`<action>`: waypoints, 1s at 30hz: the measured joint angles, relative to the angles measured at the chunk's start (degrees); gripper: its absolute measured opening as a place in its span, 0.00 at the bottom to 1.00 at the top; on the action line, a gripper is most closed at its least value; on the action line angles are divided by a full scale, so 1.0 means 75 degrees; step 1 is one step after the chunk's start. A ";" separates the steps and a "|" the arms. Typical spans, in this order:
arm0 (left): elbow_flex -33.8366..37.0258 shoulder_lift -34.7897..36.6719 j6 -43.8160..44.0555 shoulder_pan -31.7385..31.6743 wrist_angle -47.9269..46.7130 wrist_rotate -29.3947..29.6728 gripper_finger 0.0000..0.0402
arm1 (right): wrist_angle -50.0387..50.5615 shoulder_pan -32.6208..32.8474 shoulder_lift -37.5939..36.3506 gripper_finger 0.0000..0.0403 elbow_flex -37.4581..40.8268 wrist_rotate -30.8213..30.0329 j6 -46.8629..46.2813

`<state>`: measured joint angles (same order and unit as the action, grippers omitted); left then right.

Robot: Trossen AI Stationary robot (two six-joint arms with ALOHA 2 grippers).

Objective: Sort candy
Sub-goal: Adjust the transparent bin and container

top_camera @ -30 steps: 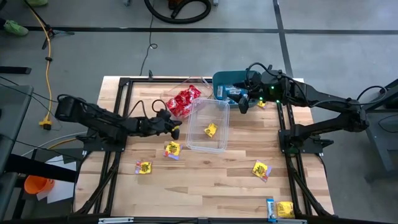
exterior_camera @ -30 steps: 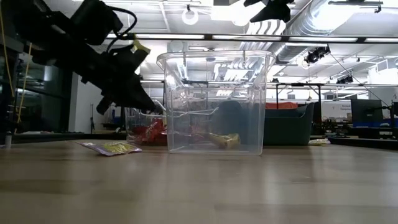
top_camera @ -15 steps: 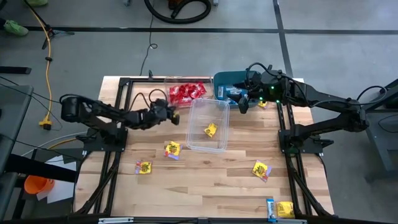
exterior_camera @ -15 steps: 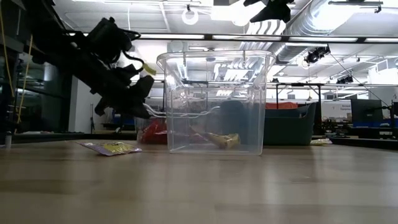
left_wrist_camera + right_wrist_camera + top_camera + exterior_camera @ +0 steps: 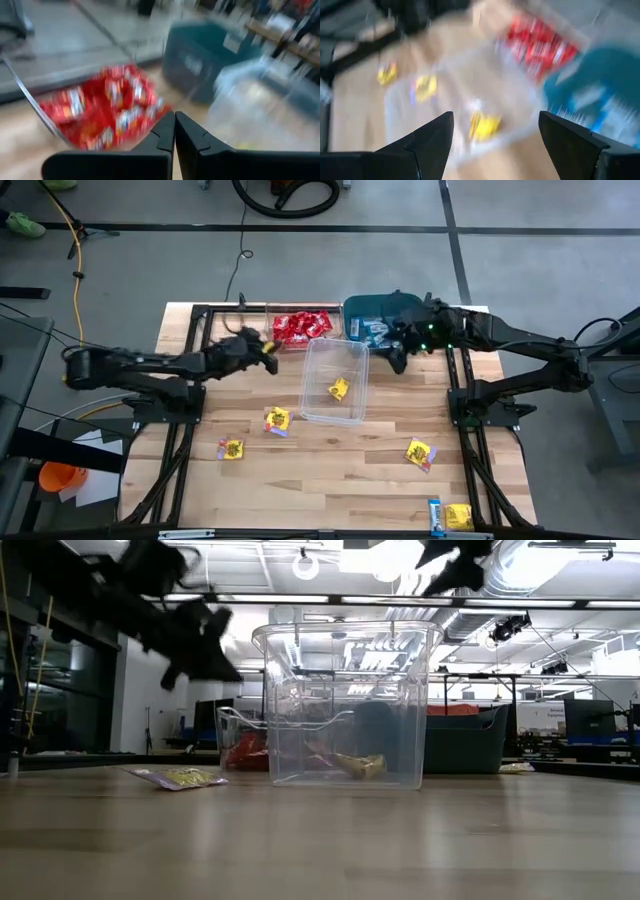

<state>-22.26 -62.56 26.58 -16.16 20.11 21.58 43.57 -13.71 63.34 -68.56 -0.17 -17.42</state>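
Observation:
The candy is sorted by colour. Red packets [image 5: 300, 327] fill a clear tub at the far side, and light blue ones lie in the teal bin [image 5: 372, 318]. One yellow packet [image 5: 340, 389] lies in the middle clear tub [image 5: 345, 415]. Loose yellow packets [image 5: 277, 420] [image 5: 232, 448] [image 5: 420, 452] lie flat on the table. My left gripper [image 5: 271, 353] is shut and hangs above the red tub's near left corner, with nothing showing between its fingers [image 5: 174, 114]. My right gripper [image 5: 398, 361] is open, high over the gap between the teal bin and the middle tub [image 5: 496, 117].
A yellow packet [image 5: 458, 516] and a blue one [image 5: 435, 515] lie at the near right edge. Black frame rails [image 5: 190, 390] [image 5: 462, 395] run along both sides of the wooden table. Bare wood lies between the middle tub and the near edge.
My left gripper, still shut, has swung up from beside the middle tub's left wall toward the far edge, to the red tub's corner. The red tub, askew a second ago, now stands square nearer the far edge. My right gripper has tipped further downward, still open.

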 joint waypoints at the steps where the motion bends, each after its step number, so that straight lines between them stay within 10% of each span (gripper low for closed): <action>1: 0.0000 0.0401 -0.0055 0.0000 -0.0073 0.0103 0.00 | 0.0336 0.0046 -0.0004 0.72 0.0092 0.0210 -0.0140; 12: -0.0006 0.2413 0.0217 0.0293 -0.1491 0.0158 0.00 | -0.1250 0.0772 0.0020 0.62 0.2789 -0.1207 -0.1911; 20: 0.0003 0.1009 0.1304 0.1374 -0.1563 0.0160 0.00 | -0.2282 0.0387 0.0103 0.04 0.4066 -0.2677 -0.3305; 30: -0.0006 -0.1389 0.2046 0.2251 0.0954 0.0146 0.00 | -0.3675 -0.0206 0.0165 0.02 0.4151 -0.2293 -0.2785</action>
<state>-22.31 -72.97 41.93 0.72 27.27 22.68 16.01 -15.26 64.58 -37.43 -17.37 -38.30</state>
